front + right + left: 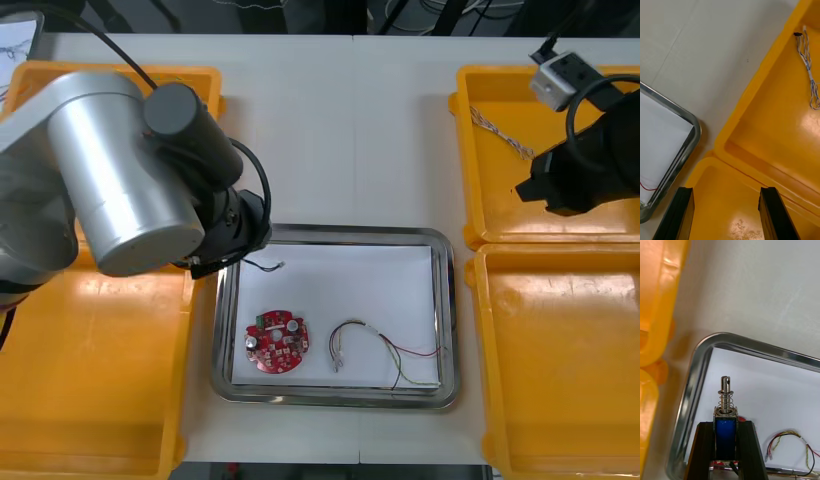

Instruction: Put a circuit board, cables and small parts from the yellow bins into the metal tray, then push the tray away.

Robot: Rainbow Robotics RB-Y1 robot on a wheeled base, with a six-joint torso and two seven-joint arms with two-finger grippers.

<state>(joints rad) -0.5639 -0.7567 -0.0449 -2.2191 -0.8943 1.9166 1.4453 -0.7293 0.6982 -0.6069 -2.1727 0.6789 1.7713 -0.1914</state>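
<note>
From above, the left arm (120, 170) covers much of the two left yellow bins (90, 400) and hides the left jaws. Its wrist hangs at the far left corner of the metal tray (447, 300). On the tray's white inside lie the circuit board (278, 343) and, beside it, the red and yellow cable (385, 350). A thin black cable (265, 266) pokes out by the wrist, its other end hidden. The right arm (585, 165) hangs over the far right bin (480, 200) and masks the right jaws. A twisted blue and white cable (500, 135) lies in that bin.

In the right wrist view we find the right jaws released, nothing between them, over the ridge where the two right bins meet.

In the left wrist view the left jaws are clenched on a small metal part (726, 416) — blue body, spring, pin — over the tray's white inside near its corner. We cannot tell whether it touches the tray. The board is just a red sliver behind the jaws.
</note>
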